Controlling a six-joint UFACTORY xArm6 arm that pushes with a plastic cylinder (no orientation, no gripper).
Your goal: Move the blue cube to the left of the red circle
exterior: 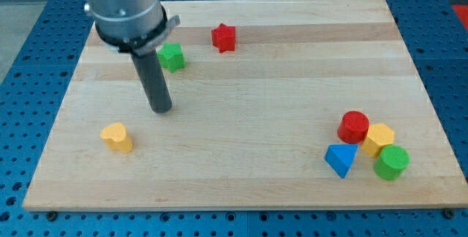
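Progress is basically nil: the blue block (341, 159), which looks more like a wedge than a cube, is parked just below-left of the red circle (354, 126). My tip (161, 109) is well apart at the tabletop's (278, 83) left; no pincer is fitted.

The arm's housing (121, 6) is cut off by the view's top edge; only its lower grey part and the rod show. The rod covers a strip of the board (241, 120) behind it, and the housing hides the board's corner at the view's top left. The green block (172, 56) is partly covered on its left side by the rod, so its shape cannot be fully made out. The yellow block (379, 138) in the right cluster is partly hidden behind the green cylinder (391, 162). The blue block (341, 159) reads as a wedge, not clearly a cube.
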